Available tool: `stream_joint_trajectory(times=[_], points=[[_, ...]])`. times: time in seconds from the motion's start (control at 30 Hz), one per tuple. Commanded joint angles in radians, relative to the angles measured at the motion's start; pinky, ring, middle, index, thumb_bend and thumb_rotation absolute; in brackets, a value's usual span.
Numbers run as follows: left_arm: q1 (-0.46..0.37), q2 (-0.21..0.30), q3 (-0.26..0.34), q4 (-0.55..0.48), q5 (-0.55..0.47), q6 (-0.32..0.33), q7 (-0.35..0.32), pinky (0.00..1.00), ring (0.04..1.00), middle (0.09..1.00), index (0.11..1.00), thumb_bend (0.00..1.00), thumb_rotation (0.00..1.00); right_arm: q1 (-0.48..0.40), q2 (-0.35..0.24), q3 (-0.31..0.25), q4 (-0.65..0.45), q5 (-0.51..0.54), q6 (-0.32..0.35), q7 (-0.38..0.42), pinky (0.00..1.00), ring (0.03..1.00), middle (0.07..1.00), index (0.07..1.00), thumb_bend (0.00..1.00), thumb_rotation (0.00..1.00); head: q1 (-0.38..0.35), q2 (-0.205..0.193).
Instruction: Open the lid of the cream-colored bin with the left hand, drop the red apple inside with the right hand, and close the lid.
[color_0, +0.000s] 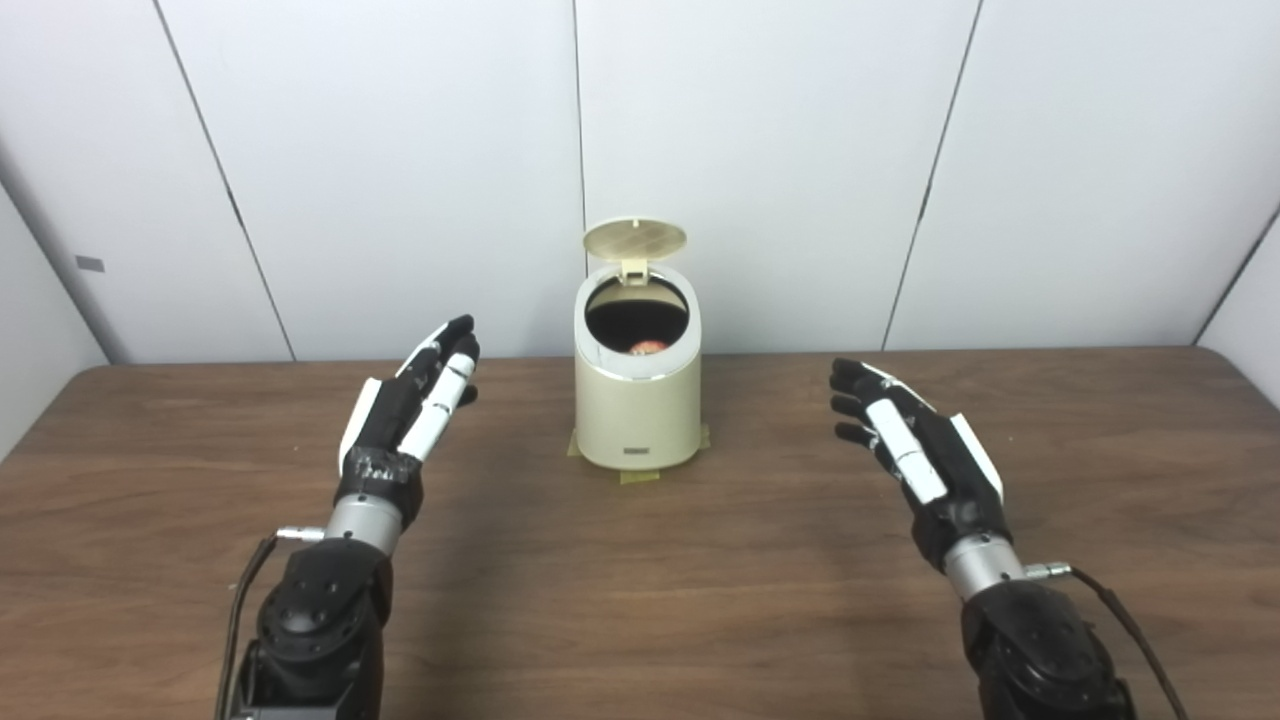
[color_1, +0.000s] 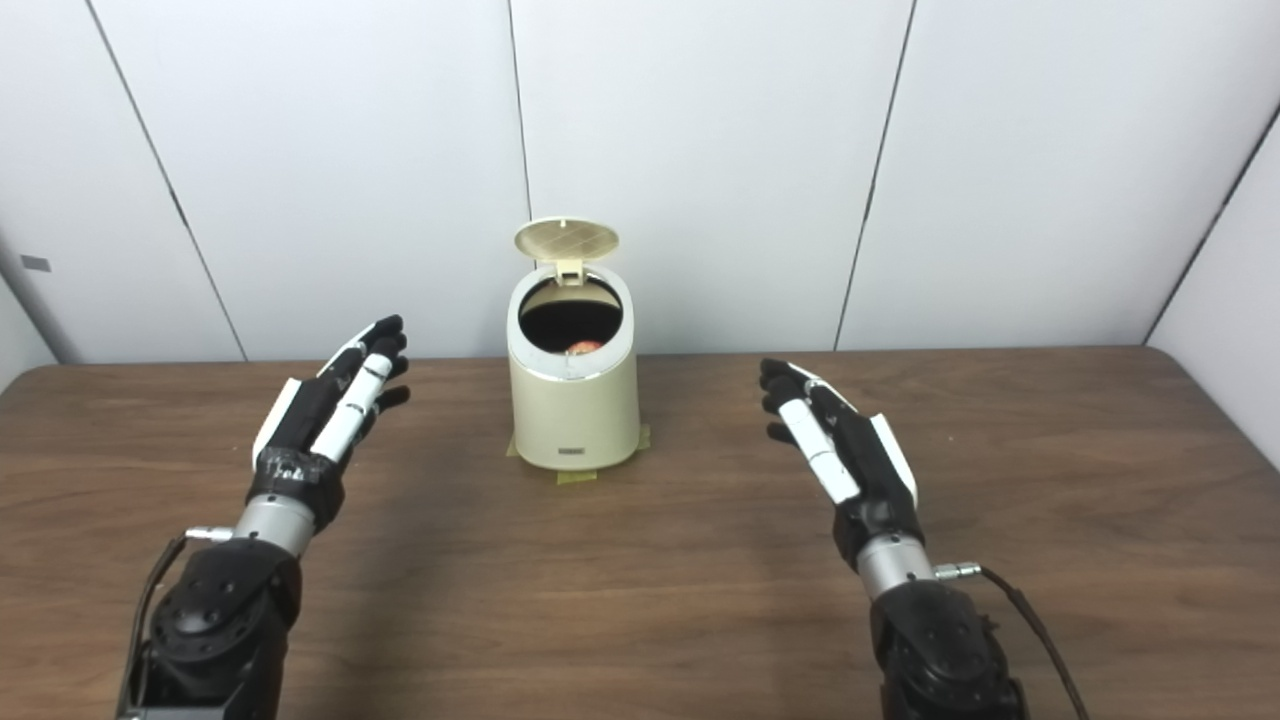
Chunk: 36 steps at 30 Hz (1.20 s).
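Already the red apple lies down inside the cream-colored bin, only a sliver of it showing through the round mouth, while the hinged lid stands upright at the back. Both the left hand and right hand hover empty with fingers spread, well apart on either side. The lid looks light, stiff and smooth; a gentle forward nudge at its top edge should likely drop it shut without tipping the bin, taped to the wooden table.

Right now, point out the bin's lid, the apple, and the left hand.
lid (color_0: 634, 240), left eye view, middle of its raised underside.
apple (color_0: 648, 347), left eye view, red top showing inside the bin.
left hand (color_0: 410, 410), left eye view, back of the hand.
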Motion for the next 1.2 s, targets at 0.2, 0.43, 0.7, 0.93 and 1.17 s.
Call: stream_joint_trajectory(times=[0.2, 0.43, 0.7, 0.93, 1.17], points=[[-0.141, 0.012, 0.002, 0.027, -0.017, -0.013, 0.002, 0.86, 0.915, 0.932, 0.925, 0.48, 0.83, 0.032, 0.002, 0.01, 0.002, 0.006, -0.119, -0.005, 0.87, 0.907, 0.902, 0.86, 0.63, 0.98, 0.004, -0.002], [-0.228, 0.033, 0.044, 0.075, -0.058, 0.027, 0.001, 0.89, 0.923, 0.934, 0.936, 0.46, 0.86, 0.063, 0.009, 0.024, 0.004, -0.013, -0.155, -0.015, 0.89, 0.904, 0.904, 0.859, 0.63, 0.97, 0.001, -0.004], [-0.292, 0.047, 0.05, 0.103, -0.067, 0.046, 0.007, 0.89, 0.926, 0.935, 0.928, 0.47, 0.85, 0.073, 0.013, 0.03, 0.018, -0.026, -0.172, -0.021, 0.86, 0.895, 0.893, 0.854, 0.6, 0.99, 0.003, -0.013], [-0.344, 0.048, 0.032, 0.15, -0.057, 0.035, 0.002, 0.9, 0.924, 0.927, 0.916, 0.46, 0.86, 0.079, 0.019, 0.042, 0.017, -0.032, -0.171, -0.023, 0.84, 0.895, 0.895, 0.866, 0.59, 1.0, 0.009, -0.024], [-0.389, 0.061, -0.031, 0.207, -0.027, -0.009, -0.027, 0.88, 0.905, 0.91, 0.895, 0.46, 0.92, 0.095, 0.019, 0.056, 0.017, -0.048, -0.188, -0.023, 0.84, 0.903, 0.905, 0.878, 0.58, 1.0, 0.026, -0.039]])
